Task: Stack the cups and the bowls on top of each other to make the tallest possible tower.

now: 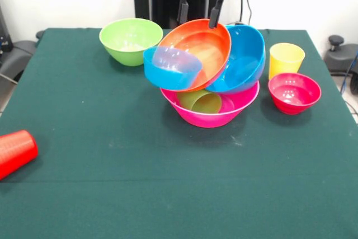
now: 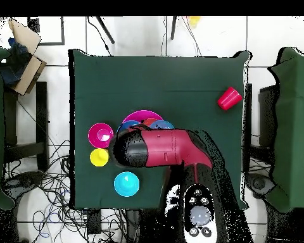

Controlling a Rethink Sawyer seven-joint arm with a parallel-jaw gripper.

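**Gripper at the orange bowl's rim**

The gripper [image 1: 201, 10] has its fingers spread apart, one touching the tilted orange bowl [image 1: 198, 51]. That bowl leans in the pink bowl [image 1: 212, 113] mid-table (blue bowl [image 1: 246, 60] behind it). A red cup [image 1: 15, 150] lies far off on its side.

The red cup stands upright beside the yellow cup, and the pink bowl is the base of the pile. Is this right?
Not quite. The red cup lies on its side, alone near the table's edge, far from the yellow cup; the front view shows this. The pink bowl is indeed the base of the pile.
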